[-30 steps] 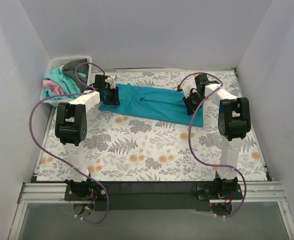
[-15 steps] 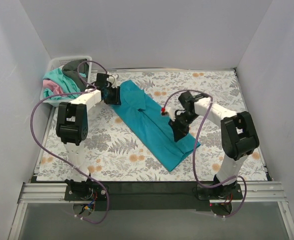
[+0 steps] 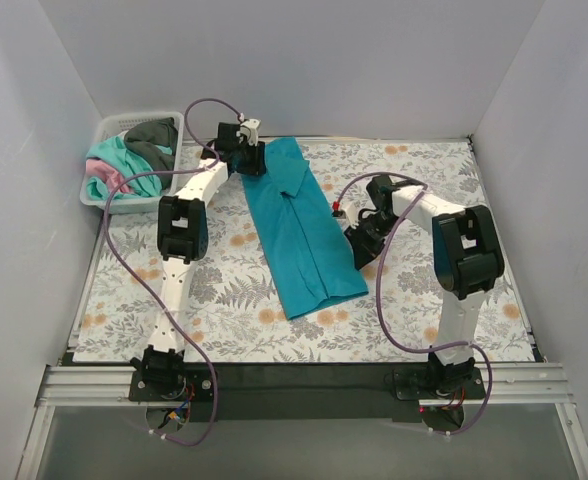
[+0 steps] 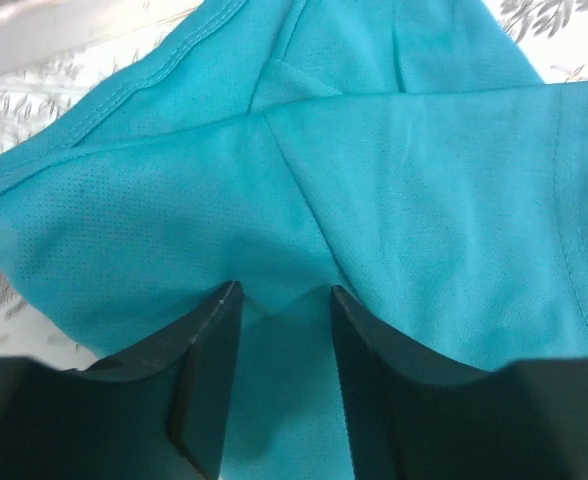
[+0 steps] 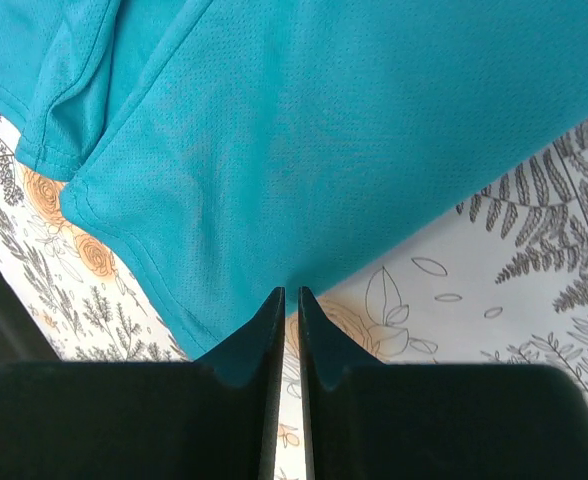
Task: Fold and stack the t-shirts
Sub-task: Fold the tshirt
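Note:
The teal-blue t-shirt (image 3: pixel 299 230) lies folded into a long strip on the floral table cover (image 3: pixel 224 290), running from the far edge toward the near right. My left gripper (image 3: pixel 252 160) is at its far end; in the left wrist view the fingers (image 4: pixel 219 320) stand apart over the teal cloth (image 4: pixel 424 200). My right gripper (image 3: pixel 359 248) is at the strip's right edge, near its lower end. In the right wrist view its jaws (image 5: pixel 291 292) are almost together, with the shirt's edge (image 5: pixel 324 100) at their tips.
A white basket (image 3: pixel 104 128) at the far left corner holds mint-green (image 3: pixel 109 160), pink (image 3: pixel 102 183) and dark grey (image 3: pixel 154 135) shirts. White walls enclose the table on three sides. Purple cables loop beside both arms.
The teal shirt swung from lying crosswise to nearly lengthwise. My left gripper moved to the far edge and right with its end. My right gripper drew the other end nearer.

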Controlling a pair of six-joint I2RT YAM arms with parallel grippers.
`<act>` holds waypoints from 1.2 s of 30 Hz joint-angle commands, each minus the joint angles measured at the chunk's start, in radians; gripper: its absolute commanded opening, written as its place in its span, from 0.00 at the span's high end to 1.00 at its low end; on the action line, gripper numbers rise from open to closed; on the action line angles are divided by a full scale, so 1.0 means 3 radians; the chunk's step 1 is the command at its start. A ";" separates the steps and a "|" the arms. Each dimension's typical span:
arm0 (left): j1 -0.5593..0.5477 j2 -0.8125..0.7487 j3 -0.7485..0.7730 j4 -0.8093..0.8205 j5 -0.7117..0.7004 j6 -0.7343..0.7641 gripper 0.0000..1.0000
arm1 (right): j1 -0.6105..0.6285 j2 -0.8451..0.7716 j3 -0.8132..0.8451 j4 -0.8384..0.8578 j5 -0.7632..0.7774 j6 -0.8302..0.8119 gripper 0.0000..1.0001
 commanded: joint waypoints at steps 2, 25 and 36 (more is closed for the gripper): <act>-0.0035 -0.0123 0.0147 0.0120 0.0242 -0.0048 0.51 | 0.0153 0.0015 0.0034 0.0132 -0.0051 0.0065 0.86; -0.0219 -0.1567 -0.2131 0.0401 0.0836 -0.0197 0.54 | 0.1028 -0.0312 -0.0437 0.0546 -0.0537 0.0556 0.82; -0.0280 -0.0463 -0.1036 0.0345 0.0309 -0.0462 0.60 | 0.0282 -0.0364 -0.0141 0.0526 -0.0256 0.0454 0.76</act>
